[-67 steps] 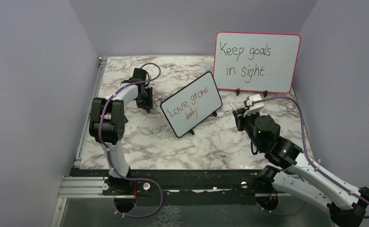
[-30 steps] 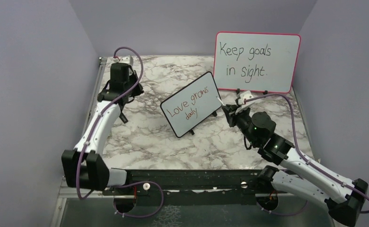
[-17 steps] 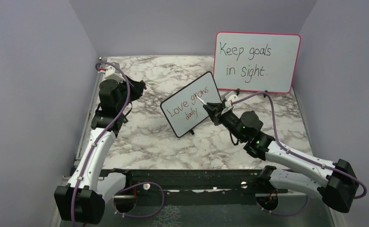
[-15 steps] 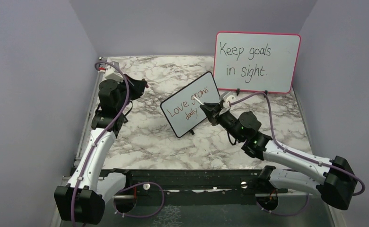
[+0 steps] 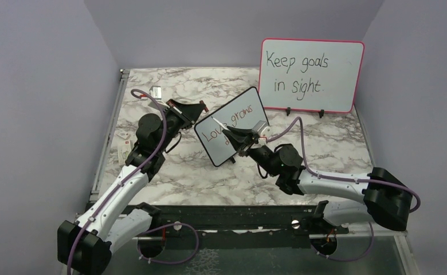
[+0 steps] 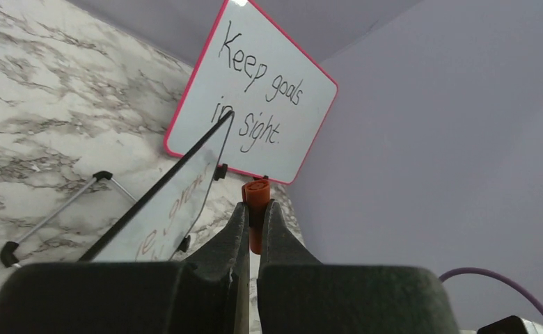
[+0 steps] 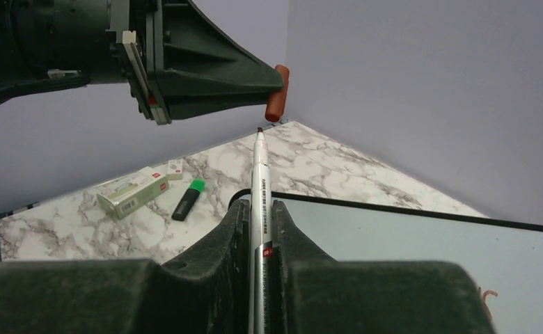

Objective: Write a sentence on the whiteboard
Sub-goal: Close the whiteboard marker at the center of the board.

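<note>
The whiteboard (image 5: 250, 112) stands tilted mid-table on its black feet. The reddish-brown sentence (image 5: 241, 114) "Love grows daily" is on it, partly hidden by my right gripper. My right gripper (image 5: 234, 134) is shut on a white pen (image 5: 221, 125) in front of the board, tip pointing up-left. In the right wrist view the pen (image 7: 260, 184) sits between the fingers above the whiteboard (image 7: 422, 250). My left gripper (image 5: 200, 106) is shut on an orange-red cap (image 6: 256, 198) at the board's upper-left corner. The cap (image 7: 277, 94) hangs just above the pen tip.
A pink-framed board (image 5: 311, 74) reading "Keep goals in sight" stands at the back right. A green-and-white box (image 7: 133, 191), a green-capped highlighter (image 7: 187, 198) and a small white item (image 5: 156, 91) lie at the table's left side.
My left arm has risen from just left of the board to the board's upper-left corner. My right gripper has carried the pen leftwards across the board towards the left gripper.
</note>
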`<state>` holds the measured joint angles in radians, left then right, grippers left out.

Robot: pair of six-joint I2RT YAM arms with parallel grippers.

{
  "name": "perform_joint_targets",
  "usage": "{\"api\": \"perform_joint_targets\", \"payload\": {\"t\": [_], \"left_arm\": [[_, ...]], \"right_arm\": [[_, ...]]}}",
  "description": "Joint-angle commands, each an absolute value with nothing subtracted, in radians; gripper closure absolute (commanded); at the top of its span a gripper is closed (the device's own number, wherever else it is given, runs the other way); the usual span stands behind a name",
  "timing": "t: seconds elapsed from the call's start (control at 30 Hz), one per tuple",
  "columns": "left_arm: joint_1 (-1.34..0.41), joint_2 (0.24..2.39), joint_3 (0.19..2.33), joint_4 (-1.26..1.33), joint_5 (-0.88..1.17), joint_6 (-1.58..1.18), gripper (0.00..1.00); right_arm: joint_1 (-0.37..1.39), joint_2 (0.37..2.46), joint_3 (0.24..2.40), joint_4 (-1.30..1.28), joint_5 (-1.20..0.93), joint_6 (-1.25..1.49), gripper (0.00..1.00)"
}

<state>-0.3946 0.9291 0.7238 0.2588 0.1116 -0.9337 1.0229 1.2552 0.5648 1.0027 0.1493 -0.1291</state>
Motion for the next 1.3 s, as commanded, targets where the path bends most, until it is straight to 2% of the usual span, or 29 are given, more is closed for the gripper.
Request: {"api": "perform_joint_targets", "payload": {"t": [0.0, 0.17, 1.27], "left_arm": [[-0.462, 0.928, 0.712, 0.359, -0.023, -1.029, 1.0], [-0.491, 0.922, 0.69, 0.385, -0.067, -1.075, 1.0], [-0.497, 0.939, 0.671, 0.419, 0.031, -1.147, 1.0]], "right_arm": [[1.033, 1.288, 0.564, 1.211, 0.191, -0.181, 1.0], [1.041, 1.308, 0.559, 1.224, 0.212, -0.186, 1.0], [1.043, 1.357, 0.577, 1.24, 0.238, -0.182, 0.99]]}}
